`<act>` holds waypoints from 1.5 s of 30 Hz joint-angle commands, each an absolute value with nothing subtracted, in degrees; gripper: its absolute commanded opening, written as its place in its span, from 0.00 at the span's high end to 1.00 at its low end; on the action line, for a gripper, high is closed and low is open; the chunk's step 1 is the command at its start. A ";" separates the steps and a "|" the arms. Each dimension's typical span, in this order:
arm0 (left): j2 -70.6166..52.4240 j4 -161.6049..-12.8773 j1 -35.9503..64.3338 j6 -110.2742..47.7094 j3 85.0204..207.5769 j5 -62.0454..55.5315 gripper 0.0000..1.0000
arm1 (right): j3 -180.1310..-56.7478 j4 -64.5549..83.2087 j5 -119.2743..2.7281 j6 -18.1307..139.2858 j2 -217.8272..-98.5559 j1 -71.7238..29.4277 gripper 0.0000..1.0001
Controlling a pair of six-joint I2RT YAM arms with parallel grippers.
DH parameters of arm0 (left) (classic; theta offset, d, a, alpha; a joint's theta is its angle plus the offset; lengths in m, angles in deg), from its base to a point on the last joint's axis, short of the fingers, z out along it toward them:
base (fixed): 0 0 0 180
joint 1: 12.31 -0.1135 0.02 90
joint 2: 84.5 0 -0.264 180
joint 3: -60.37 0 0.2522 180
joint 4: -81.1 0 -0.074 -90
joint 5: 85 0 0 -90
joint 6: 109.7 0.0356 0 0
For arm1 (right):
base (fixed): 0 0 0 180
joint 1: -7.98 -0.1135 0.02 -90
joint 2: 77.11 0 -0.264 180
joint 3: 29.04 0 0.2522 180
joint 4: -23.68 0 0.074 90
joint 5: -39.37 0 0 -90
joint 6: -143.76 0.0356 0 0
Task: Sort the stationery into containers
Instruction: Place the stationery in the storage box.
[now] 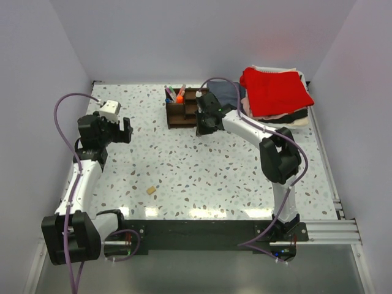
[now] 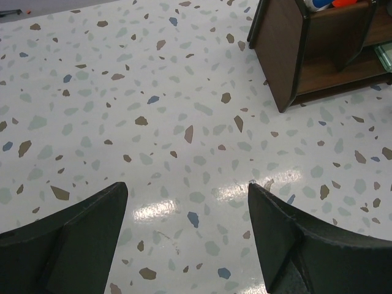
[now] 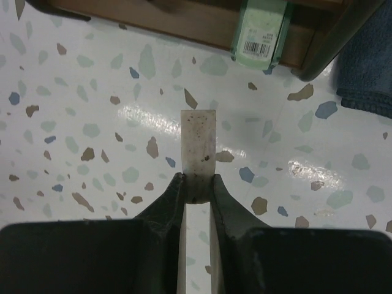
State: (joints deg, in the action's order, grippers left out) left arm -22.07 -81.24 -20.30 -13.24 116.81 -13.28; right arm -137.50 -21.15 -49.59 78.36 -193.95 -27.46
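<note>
Pinched between the right jaws is a pale flat strip, perhaps an eraser, near the organizer at twelve o'clock. Left jaws are spread above the tabletop.

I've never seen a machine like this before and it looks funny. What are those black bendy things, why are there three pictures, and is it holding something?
They are two robot arms bolted to a speckled table. One picture looks down from above; the other two come from cameras on each wrist. The right gripper is pinching a thin pale block, close to a brown wooden organizer that already holds pens and a pale green piece. The left gripper is open and holds nothing. One small tan block lies on the table, and folded cloths are piled in the far corner.
</note>
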 commanded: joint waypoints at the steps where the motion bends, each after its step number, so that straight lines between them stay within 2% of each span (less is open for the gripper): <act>1: -21.40 -84.26 -20.83 -13.90 118.95 -14.24 0.16 | -143.34 -19.69 -44.49 83.73 -195.41 -27.35 1.00; 12: -20.87 -84.26 -20.83 -13.55 118.16 -14.42 0.16 | -151.34 -21.19 -38.24 87.07 -201.03 -27.44 1.00; 45: -19.02 -86.63 -20.83 -13.90 118.07 -16.97 0.16 | -157.41 -18.82 -31.30 87.69 -208.15 -28.32 1.00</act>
State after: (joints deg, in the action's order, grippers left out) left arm -19.34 -83.47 -20.30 -13.20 116.81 -15.73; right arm -154.57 -21.10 -34.56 86.87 -207.52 -27.77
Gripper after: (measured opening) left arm 0.843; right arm 0.139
